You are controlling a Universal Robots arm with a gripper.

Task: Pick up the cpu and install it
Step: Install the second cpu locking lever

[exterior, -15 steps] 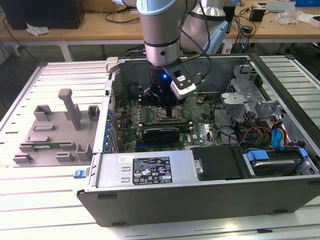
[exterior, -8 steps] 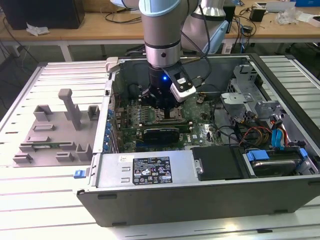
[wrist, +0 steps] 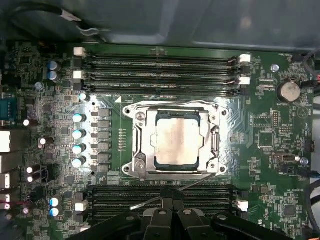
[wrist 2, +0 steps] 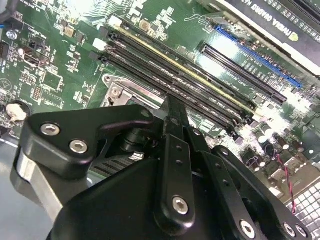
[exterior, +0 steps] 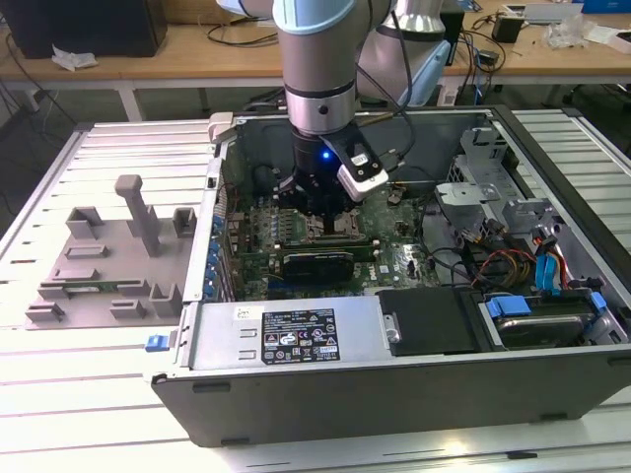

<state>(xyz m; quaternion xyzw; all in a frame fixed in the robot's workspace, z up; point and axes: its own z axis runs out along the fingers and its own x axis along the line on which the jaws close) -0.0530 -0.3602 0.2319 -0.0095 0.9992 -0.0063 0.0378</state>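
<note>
The cpu [wrist: 177,140], a square chip with a silvery top, lies flat inside the socket's metal frame [wrist: 137,165] on the green motherboard [wrist: 260,150]. A thin metal lever [wrist: 150,202] slants across the memory slots beside the socket. My gripper [wrist: 172,199] hangs just off the socket's edge with its black fingers together and nothing between them. In the exterior view the gripper [exterior: 320,202] stands low inside the open computer case [exterior: 394,384], right above the socket area. In the second wrist view the fingertips [wrist 2: 172,102] reach over the socket's corner, next to the memory slots [wrist 2: 200,85].
A grey plastic tray [exterior: 99,276] with blocky posts lies on the table at the exterior view's left. Inside the case a black graphics card [exterior: 315,264] sits near the socket, a silver power supply [exterior: 434,320] in front, drive cages and cables [exterior: 513,256] to the right.
</note>
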